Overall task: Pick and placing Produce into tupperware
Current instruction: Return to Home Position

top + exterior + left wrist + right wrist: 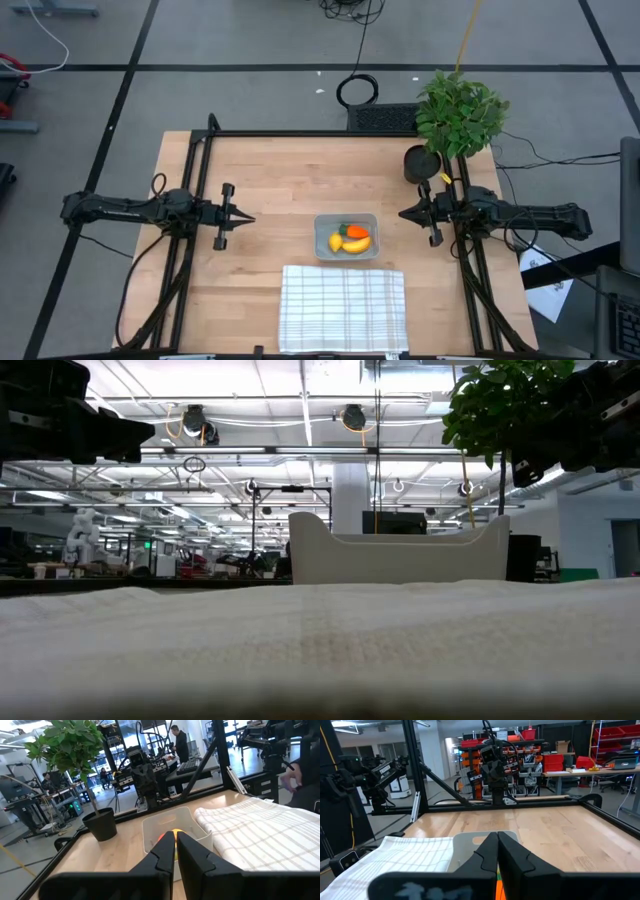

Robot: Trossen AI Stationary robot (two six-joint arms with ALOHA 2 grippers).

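3 produce pieces (pixel 350 238) sit in the tupperware (pixel 320 222); left end effector (pixel 247 217) and right end effector (pixel 403 213) hang closed, empty, well apart. Only homing seems due.

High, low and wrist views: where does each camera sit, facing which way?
High: overhead, straight down; both arms flank the tupperware.
Low: table height, across the cloth; arms at top corners.
Left wrist: past own shut fingers toward the right arm.
Right wrist: past own shut fingers toward the left arm.
All four show the tupperware.
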